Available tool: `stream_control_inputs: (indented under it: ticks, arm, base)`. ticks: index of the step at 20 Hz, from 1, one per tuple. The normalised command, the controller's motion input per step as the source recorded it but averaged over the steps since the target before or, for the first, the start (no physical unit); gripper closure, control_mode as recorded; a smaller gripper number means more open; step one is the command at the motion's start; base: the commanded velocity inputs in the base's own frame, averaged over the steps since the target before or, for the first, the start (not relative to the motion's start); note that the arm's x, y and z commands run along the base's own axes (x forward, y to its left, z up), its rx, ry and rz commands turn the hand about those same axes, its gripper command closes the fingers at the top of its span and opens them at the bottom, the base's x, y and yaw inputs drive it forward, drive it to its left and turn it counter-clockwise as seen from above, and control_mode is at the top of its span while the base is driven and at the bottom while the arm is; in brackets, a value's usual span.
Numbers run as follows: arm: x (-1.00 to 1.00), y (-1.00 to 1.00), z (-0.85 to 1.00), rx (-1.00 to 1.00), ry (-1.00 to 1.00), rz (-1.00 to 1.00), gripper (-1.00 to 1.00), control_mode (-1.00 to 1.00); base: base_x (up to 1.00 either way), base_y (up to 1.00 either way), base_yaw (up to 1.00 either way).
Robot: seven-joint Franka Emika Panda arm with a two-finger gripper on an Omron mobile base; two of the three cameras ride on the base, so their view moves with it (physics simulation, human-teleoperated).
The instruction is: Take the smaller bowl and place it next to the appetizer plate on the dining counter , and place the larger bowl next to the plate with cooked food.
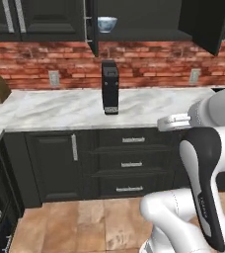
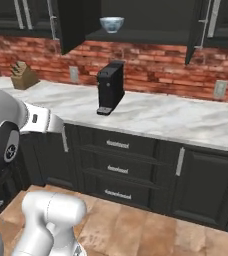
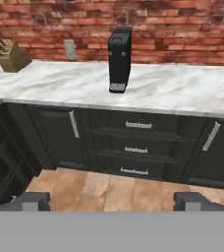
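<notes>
Trouble ahead is the reach: smaller bowl (image 1: 107,23) sits up in the open cabinet above the black coffee machine (image 1: 110,87), w/ door edges close on both sides. My pincer (image 3: 112,201) is spread wide, empty, above counter height and short of that machine, so I could clip a door or knock the bowl off its shelf.

The robot's two-finger gripper (image 3: 112,202) hangs with its jaws wide apart, high over the wooden floor (image 3: 114,189), facing the dark cabinet front with three stacked drawers (image 3: 133,150). Beyond it, on the marble wall counter (image 3: 182,91), a tall black coffee machine (image 3: 119,59) stands straight ahead, backed by the brick wall. Far to its left sits a wooden knife block (image 3: 11,55). Higher up, a small white bowl (image 1: 107,23) rests inside the open upper cabinet.
</notes>
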Motion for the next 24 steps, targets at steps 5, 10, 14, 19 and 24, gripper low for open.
stream_control_inputs:
  ticks: [5,10,14,19,24]
  arm:
    - [0.0,0.0,0.0,0.0,0.0,0.0,-1.0,1.0]
    - [0.0,0.0,0.0,0.0,0.0,0.0,-1.0,1.0]
    - [0.0,0.0,0.0,0.0,0.0,0.0,-1.0,1.0]
    - [0.0,0.0,0.0,0.0,0.0,0.0,-1.0,1.0]
    - [0.0,0.0,0.0,0.0,0.0,0.0,-1.0,1.0]
  base:
    - [1.0,-0.33,0.0]
    - [1.0,-0.09,0.0]
    - [1.0,0.0,0.0]
    - [1.0,0.0,0.0]
    - [1.0,0.04,0.01]
